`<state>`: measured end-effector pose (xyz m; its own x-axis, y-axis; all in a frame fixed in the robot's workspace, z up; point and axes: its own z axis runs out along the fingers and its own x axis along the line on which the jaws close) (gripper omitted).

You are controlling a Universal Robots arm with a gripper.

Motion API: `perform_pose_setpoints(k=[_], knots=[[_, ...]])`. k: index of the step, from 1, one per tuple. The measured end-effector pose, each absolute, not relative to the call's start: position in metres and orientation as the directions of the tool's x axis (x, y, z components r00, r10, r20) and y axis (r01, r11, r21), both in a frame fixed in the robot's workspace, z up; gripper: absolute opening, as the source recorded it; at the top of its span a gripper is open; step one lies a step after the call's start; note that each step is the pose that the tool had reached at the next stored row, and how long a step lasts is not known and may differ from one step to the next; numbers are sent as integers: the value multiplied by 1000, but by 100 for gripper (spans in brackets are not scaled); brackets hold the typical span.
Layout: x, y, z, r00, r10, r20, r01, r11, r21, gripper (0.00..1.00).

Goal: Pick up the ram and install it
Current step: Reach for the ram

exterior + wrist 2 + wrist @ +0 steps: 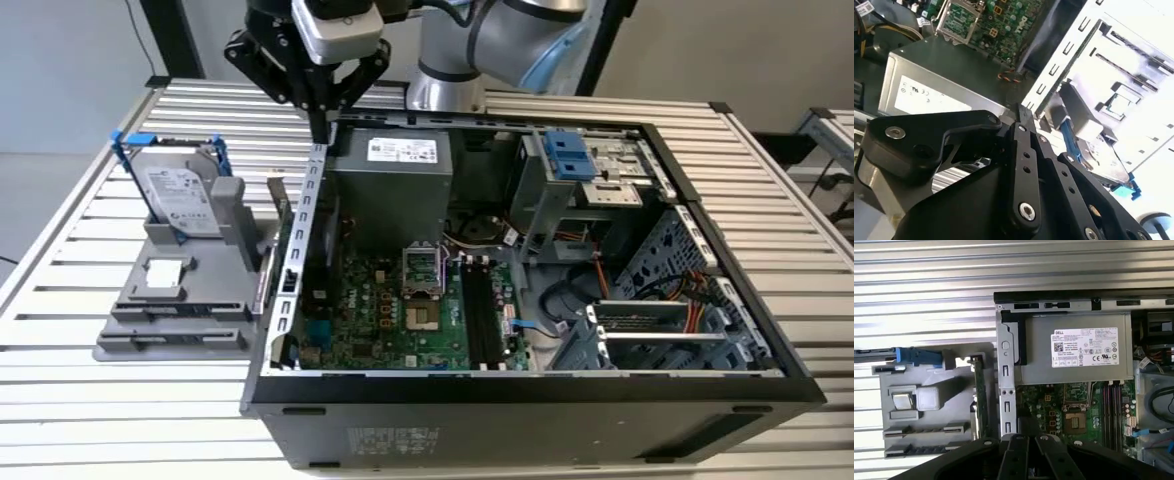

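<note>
Gripper [324,118] pressed together, empty, just above the case wall [307,230]. Ram [978,395] stands edge-on in the holder [929,415], chips hidden; white printed label [1084,347] on the power supply [1036,350].

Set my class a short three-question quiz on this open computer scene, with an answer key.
1. True or false: the long thin dark ram stick is already installed inside the open black computer case.
2. What else stands in the grey plastic holder beside the case? A) a boxy silver hard drive with blue rails B) a cooling fan C) a screwdriver
3. Short answer: which boxed part inside the case lies nearest the black pincer?
Key: 1 false, the stick stands on edge in the holder, outside the case. 2 A. 3 the silver power supply box with a white label.
</note>
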<state>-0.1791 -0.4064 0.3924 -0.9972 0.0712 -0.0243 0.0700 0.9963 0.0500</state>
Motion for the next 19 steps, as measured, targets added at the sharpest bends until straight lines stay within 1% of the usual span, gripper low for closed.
perform_pose_setpoints(k=[19], knots=[[-263, -408, 394, -997, 70, -24, 68, 996, 49, 0]])
